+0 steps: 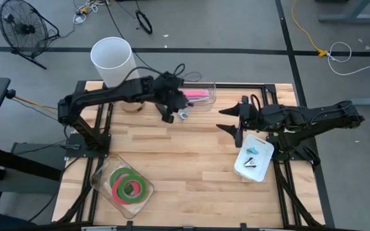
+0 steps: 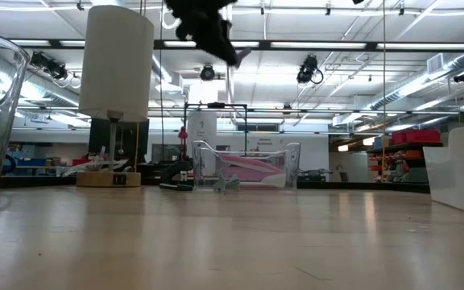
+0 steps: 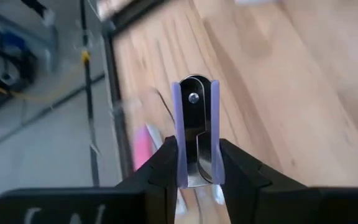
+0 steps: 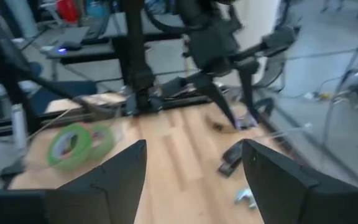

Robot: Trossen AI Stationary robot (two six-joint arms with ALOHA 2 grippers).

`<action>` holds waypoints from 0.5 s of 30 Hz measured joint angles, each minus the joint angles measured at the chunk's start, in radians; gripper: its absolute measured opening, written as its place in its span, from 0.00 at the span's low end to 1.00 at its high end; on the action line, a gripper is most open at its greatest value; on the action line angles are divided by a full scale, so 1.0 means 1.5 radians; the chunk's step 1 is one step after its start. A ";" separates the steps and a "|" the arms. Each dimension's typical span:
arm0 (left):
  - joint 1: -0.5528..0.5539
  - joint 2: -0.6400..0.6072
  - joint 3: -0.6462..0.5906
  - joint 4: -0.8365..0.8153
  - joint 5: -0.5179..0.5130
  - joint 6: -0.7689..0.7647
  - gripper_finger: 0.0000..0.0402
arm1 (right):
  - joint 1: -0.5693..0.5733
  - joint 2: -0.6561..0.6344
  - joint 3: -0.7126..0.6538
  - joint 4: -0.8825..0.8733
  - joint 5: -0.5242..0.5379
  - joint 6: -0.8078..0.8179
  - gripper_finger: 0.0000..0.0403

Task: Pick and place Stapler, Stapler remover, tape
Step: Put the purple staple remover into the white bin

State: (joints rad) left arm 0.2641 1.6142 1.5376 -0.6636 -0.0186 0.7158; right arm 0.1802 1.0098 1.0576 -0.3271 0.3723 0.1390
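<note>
My left gripper (image 1: 174, 108) is high above the table's far middle, next to a clear box (image 1: 198, 95) that holds a pink stapler (image 2: 248, 167). It is shut on a metal stapler remover with lavender sides (image 3: 195, 124), which also shows in the low view (image 2: 238, 55). My right gripper (image 1: 227, 119) hangs open and empty over the table's right middle. Green and pink-red tape rolls (image 1: 128, 186) lie flat in a clear tray at the near left. My left gripper pinches the stapler remover by its two lavender sides (image 3: 180, 163), at the end away from the rivet (image 3: 193, 98). One finger is on each side, and the fingers lie along the remover. The riveted end sticks out past the fingertips. The remover is lifted well clear of the table.
A white tray (image 1: 244, 168) at the right holds small teal and black items. A white cylinder (image 1: 112, 59) stands at the far left. A small silvery thing (image 2: 225, 184) and a dark thing (image 2: 174, 186) lie on the table before the clear box. The table's middle is bare wood.
</note>
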 joint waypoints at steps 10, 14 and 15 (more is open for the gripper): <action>-0.039 0.000 0.079 0.042 0.026 -0.020 0.23 | 0.000 -0.002 0.000 0.038 0.105 -0.109 0.65; -0.053 0.002 0.079 0.055 0.029 -0.037 0.23 | 0.000 -0.002 0.000 0.038 0.112 -0.121 0.65; -0.057 0.005 0.079 0.059 0.029 -0.044 0.23 | 0.000 -0.002 0.000 0.038 0.109 -0.121 0.65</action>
State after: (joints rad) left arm 0.1786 1.6212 1.6554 -0.5758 0.0255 0.6495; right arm 0.1801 1.0061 1.0576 -0.2695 0.5352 -0.0429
